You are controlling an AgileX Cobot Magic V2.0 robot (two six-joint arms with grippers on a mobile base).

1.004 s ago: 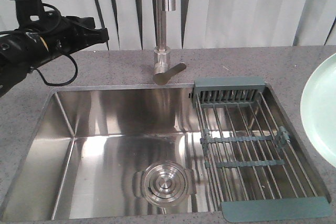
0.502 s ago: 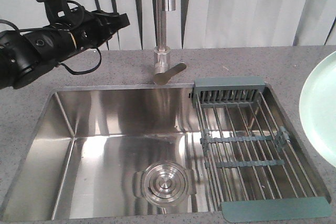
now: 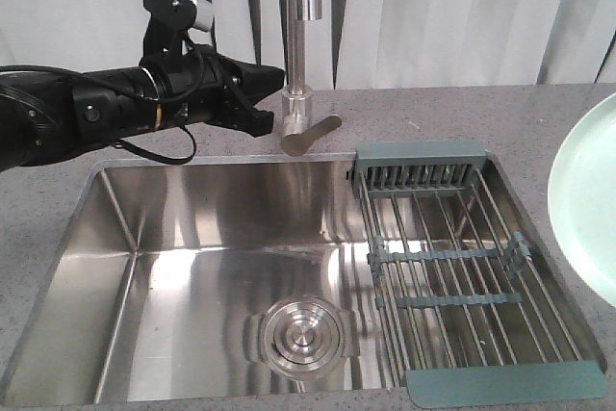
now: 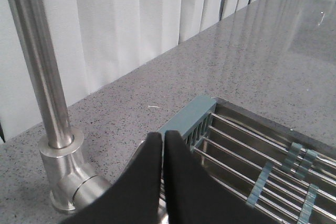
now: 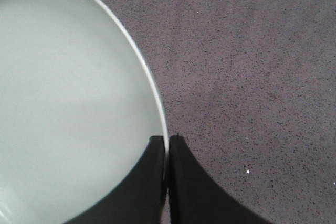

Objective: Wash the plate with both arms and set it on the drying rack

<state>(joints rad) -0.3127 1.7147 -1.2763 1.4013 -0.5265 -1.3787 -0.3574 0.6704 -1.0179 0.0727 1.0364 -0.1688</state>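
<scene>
The pale mint-green plate pokes in at the right edge, above the counter beside the drying rack. In the right wrist view my right gripper is shut on the plate, one finger on its face and one behind its rim. My left arm reaches from the left, level over the counter. Its gripper is shut on nothing, with its tips just left of the faucet base. In the left wrist view the shut gripper points past the faucet toward the rack.
A steel sink with a round drain fills the middle. The rack spans the sink's right side. The tall faucet column rises behind, with its lever pointing right. Grey speckled counter surrounds the sink; white curtains hang behind.
My left arm has swung right and lowered, from the far left up to the faucet base. The plate at the right edge has barely shifted.
</scene>
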